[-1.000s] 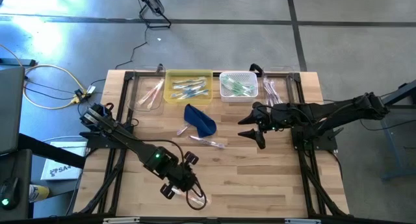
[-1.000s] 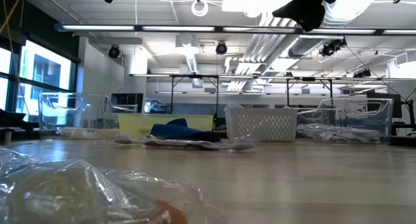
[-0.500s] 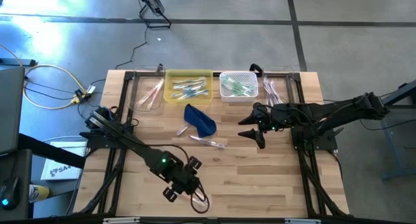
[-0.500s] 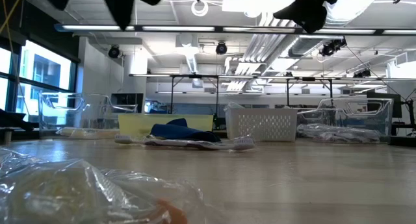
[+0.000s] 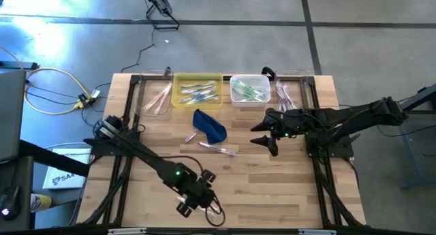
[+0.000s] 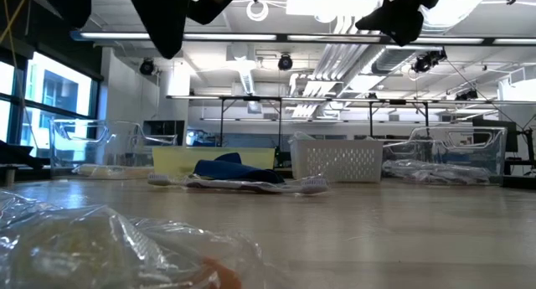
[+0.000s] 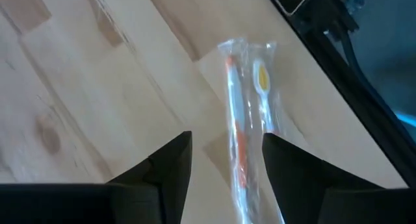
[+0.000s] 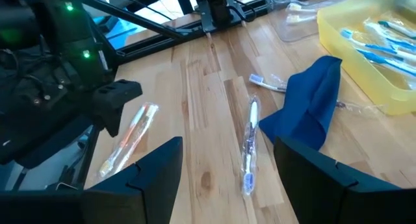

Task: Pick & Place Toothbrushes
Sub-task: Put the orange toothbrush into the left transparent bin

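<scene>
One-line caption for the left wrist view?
Open left gripper above a bagged orange toothbrush lying on the wooden table.

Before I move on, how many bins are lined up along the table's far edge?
4, in one row, starting from the left arm's side: left clear bin, yellow bin, white basket, right clear bin. Nothing seems to hide another.

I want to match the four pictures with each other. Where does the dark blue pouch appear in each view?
High view: blue pouch at the table's middle, just below the yellow tray.
Low view: centre-left, in front of the tray.
Left wrist view: not in it.
Right wrist view: right of centre, next to the tray.
Shared landmark: the yellow tray.
</scene>
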You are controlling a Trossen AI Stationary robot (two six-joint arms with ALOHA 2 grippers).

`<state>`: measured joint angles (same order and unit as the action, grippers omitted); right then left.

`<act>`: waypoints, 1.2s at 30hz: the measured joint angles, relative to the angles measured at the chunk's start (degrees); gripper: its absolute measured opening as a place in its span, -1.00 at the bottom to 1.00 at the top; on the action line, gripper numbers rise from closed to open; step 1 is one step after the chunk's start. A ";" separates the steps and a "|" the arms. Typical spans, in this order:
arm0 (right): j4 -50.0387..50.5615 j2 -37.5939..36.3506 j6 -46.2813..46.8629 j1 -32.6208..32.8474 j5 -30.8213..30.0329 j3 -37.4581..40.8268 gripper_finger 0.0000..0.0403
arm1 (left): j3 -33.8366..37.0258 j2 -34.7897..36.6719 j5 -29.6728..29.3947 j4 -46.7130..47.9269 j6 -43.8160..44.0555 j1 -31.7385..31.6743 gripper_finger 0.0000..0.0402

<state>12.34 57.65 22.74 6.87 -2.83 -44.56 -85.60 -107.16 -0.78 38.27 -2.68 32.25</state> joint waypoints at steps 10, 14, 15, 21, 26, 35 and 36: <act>0.83 0.00 -0.02 0.00 -0.20 0.00 0.16 | 0.07 0.05 1.22 -1.49 0.22 0.00 -0.08; 0.83 0.00 -0.02 0.00 -0.20 0.00 0.16 | 0.07 0.05 1.44 -0.08 0.35 0.00 -0.08; 0.83 0.00 -0.02 -0.02 -0.22 0.00 0.16 | 0.07 0.05 1.44 0.12 0.35 0.00 -0.08; 0.81 0.00 -0.02 0.00 -0.20 0.00 0.16 | 0.07 0.07 1.36 0.45 0.33 0.00 -0.08; 0.81 0.00 -0.02 0.00 -0.20 0.00 0.16 | 0.07 0.06 1.29 0.48 0.17 0.00 -0.08; 0.81 0.00 -0.04 -0.01 -0.20 0.00 0.16 | 0.07 0.05 1.28 0.52 0.61 0.00 -0.08; 0.81 0.00 -0.04 0.00 -0.20 0.00 0.16 | 0.07 0.07 1.28 0.53 0.61 0.00 -0.08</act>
<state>13.15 57.65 22.70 6.87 -3.03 -44.56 -85.54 -107.09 0.50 38.81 -2.07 32.25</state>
